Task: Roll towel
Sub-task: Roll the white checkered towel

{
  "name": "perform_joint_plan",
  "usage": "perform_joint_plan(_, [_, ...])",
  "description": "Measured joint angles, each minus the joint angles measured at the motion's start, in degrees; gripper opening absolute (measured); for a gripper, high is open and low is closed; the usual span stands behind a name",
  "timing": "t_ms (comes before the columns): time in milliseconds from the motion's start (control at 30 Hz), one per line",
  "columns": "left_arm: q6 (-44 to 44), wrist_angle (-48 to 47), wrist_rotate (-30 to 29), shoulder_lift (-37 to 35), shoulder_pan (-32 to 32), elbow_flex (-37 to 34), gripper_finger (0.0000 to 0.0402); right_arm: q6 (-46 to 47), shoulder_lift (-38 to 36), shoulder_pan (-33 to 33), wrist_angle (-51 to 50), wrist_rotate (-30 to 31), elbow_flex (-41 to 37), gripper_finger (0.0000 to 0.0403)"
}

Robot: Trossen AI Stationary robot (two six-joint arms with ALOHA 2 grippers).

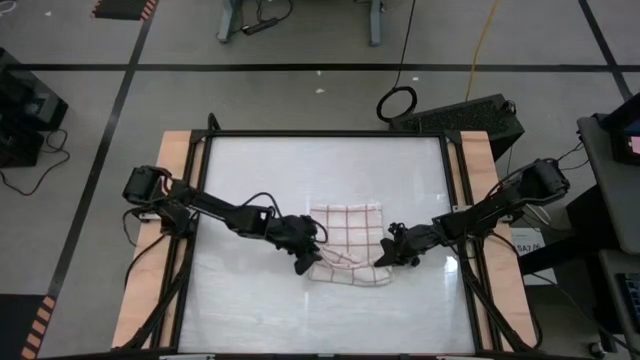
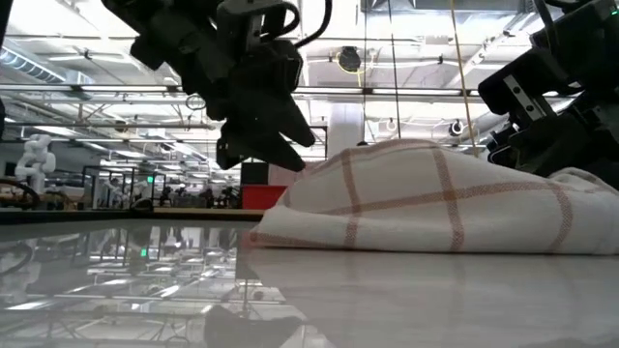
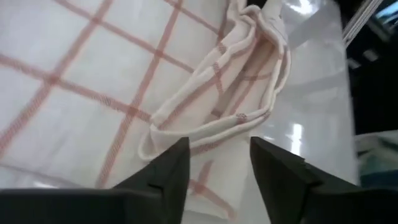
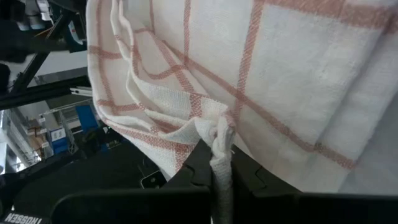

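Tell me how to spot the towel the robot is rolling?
Look at the shiny white table under the two dark arms. Between them lies the towel, white with thin red-brown grid lines, its near edge bunched. It is the only cloth there.

The white towel [image 1: 348, 243] with thin red-brown grid lines lies partly folded and bunched, just below the frame's center.

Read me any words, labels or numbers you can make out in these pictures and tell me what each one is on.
"TROSSEN" (first letter cut off at the picture's edge): white letters on the dark body of the right gripper, in the right wrist view.
The towel carries no writing, only its red-brown grid.
Signs in the room behind the table are too small to read.
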Motion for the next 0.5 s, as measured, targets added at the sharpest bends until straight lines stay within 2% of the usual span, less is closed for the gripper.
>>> perform_joint_plan(167, [5.5, -1.4, -5.2, 0.0, -1.3, 0.1, 0.0221, -0.4, 0.0, 0.0, 0.0, 0.1, 0.0, 0.0004])
perform_joint_plan(267, [7.4, -1.2, -6.8, 0.0, -1.3, 0.1, 0.0237, -0.5, 0.0, 0.0, 0.3, 0.0, 0.0, 0.0004])
perform_joint_plan(400, [7.8, -4.3, -2.9, 0.2, -0.5, 0.0, 0.0242, -0.6, 0.0, 0.0, 0.4, 0.0, 0.0, 0.0004])
perform_joint_plan(500, [11.8, -2.4, -1.7, 1.4, 0.1, -0.7, 0.0242, -0.9, 0.0, 0.0, 0.4, -0.1, 0.0, 0.0004])
